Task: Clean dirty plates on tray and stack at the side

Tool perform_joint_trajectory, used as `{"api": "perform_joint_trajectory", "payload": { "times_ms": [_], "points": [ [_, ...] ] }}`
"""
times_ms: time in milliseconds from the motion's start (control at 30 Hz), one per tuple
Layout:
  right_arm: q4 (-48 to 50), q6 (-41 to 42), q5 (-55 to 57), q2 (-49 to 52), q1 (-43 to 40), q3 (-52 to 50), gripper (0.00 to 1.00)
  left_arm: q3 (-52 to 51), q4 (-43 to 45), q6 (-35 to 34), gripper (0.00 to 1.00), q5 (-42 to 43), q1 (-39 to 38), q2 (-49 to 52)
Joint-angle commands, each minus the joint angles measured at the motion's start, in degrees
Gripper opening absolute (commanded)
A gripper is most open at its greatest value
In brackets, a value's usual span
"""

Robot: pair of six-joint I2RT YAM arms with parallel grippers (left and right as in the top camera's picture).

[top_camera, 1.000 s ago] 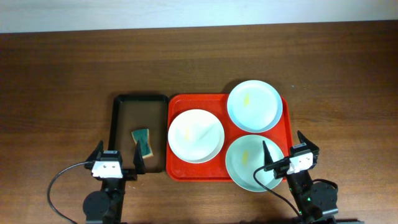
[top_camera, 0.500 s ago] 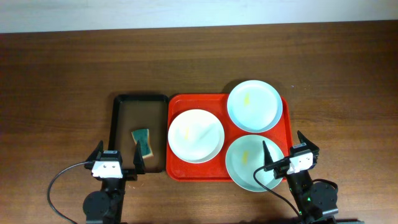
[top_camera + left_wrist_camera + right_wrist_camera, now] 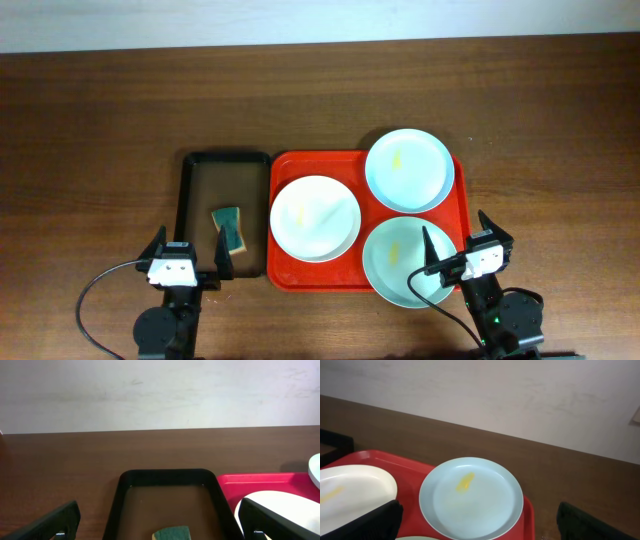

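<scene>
Three plates lie on the red tray (image 3: 284,268): a white plate (image 3: 315,217) on its left, a pale blue plate (image 3: 408,169) at its far right with a yellow smear, and a pale green plate (image 3: 400,260) at its near right, also smeared. My left gripper (image 3: 190,258) stands open at the table's near edge, in front of the black tray (image 3: 186,200). My right gripper (image 3: 453,245) is open too, hovering over the near right corner of the red tray. In the right wrist view the blue plate (image 3: 471,498) lies ahead between my spread fingers.
A green and tan sponge (image 3: 229,228) lies in the black tray, which sits just left of the red tray. In the left wrist view the sponge (image 3: 171,533) shows at the bottom edge. Bare brown table surrounds both trays.
</scene>
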Motion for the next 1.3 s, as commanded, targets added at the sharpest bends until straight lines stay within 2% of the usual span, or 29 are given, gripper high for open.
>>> {"api": "perform_joint_trajectory", "payload": {
  "times_ms": [0, 1133, 1267],
  "points": [
    [-0.2, 0.4, 0.5, 0.3, 0.1, -0.4, 0.98, -0.1, -0.4, 1.1, 0.99, -0.4, 0.3, -0.4],
    [0.2, 0.4, -0.6, 0.3, 0.1, -0.4, 0.98, -0.1, 0.3, 1.1, 0.99, 0.2, 0.3, -0.4],
    [0.2, 6.8, -0.9, 0.3, 0.1, -0.4, 0.98, -0.1, 0.9, 1.0, 0.99, 0.3, 0.3, -0.4]
  ]
}}
